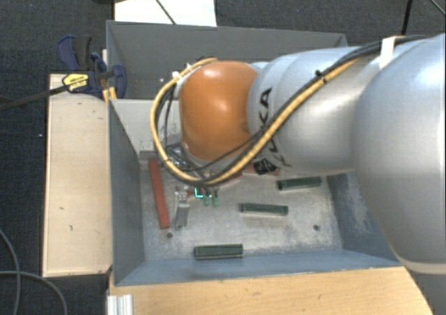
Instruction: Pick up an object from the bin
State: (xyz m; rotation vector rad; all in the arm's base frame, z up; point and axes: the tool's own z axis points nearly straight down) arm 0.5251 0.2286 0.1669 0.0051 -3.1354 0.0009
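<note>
four long loose items lie on the floor of the bin (129, 188) in the camera view: a red-brown bar (160, 195) along the left wall, a front green bar (218, 251), a middle green bar (263, 209) and a right green bar (300, 182) close under the arm. the gripper (182, 212) sits low beneath the orange wrist cover (212, 115), just beside the red-brown bar; whether the pincer is spread or pressed together cannot be told. judged status: nothing lifted yet, grasp and raise outstanding, with the red-brown bar the nearest candidate.
</note>
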